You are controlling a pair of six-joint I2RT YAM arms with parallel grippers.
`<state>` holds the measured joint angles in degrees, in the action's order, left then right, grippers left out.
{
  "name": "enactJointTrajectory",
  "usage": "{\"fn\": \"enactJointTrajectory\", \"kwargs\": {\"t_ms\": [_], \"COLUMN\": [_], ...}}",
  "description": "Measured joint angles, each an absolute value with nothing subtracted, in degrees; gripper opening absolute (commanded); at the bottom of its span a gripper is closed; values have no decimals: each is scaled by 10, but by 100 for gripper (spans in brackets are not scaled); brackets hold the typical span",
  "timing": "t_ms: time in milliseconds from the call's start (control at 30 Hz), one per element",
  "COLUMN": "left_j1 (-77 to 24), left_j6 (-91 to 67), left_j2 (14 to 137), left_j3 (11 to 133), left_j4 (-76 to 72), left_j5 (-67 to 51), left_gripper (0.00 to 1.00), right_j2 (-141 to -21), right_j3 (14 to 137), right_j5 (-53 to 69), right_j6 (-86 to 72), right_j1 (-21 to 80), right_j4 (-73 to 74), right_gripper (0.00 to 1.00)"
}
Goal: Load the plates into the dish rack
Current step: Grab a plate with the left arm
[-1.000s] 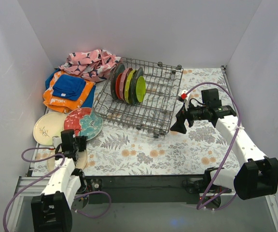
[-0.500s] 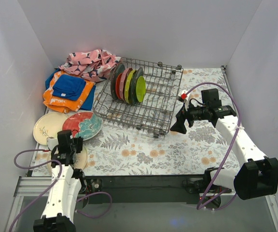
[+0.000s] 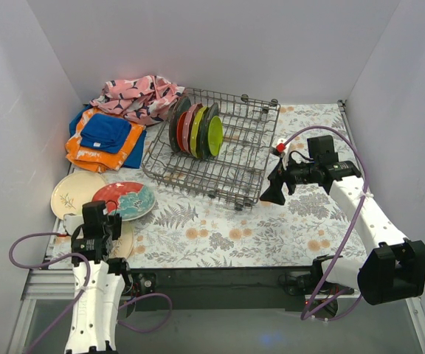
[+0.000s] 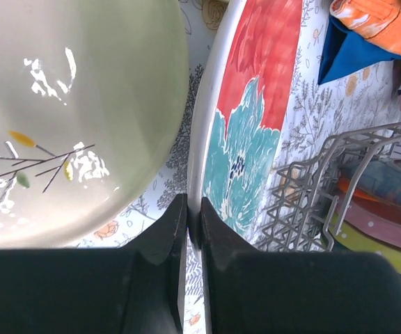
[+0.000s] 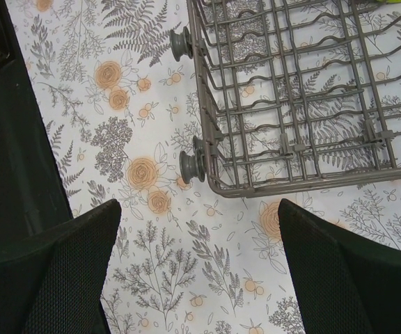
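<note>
Presently left gripper (image 4: 193, 209) pinches one red plate (image 4: 263, 104); right gripper (image 5: 199, 209) gapes.

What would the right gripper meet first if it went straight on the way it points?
Probably the floral tablecloth, just short of the rim of the dish rack; the right gripper stands open. Depth is unclear.

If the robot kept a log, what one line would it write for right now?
left fingers: shut on red plate rim | right fingers: open, hovering beside rack | rack: several plates upright

No legible text, labels or nos. anywhere
</note>
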<state>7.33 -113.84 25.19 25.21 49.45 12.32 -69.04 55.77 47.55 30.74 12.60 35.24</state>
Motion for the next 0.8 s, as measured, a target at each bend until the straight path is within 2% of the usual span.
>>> {"fn": "enactJointTrajectory", "kwargs": {"t_ms": [333, 800], "left_j1": [73, 73], "left_j6": [-1103, -1077], "left_j2": [254, 263], "left_j3": [359, 508], "left_j4": [608, 688], "left_j5": [118, 89], "left_gripper": [0, 0], "right_j2": [-719, -743], "right_j3": [588, 630], "right_j5": [484, 491], "right_j6": [337, 347], "right_j1": [178, 238], "right_j4": [389, 406], "right_gripper": [98, 98]}}
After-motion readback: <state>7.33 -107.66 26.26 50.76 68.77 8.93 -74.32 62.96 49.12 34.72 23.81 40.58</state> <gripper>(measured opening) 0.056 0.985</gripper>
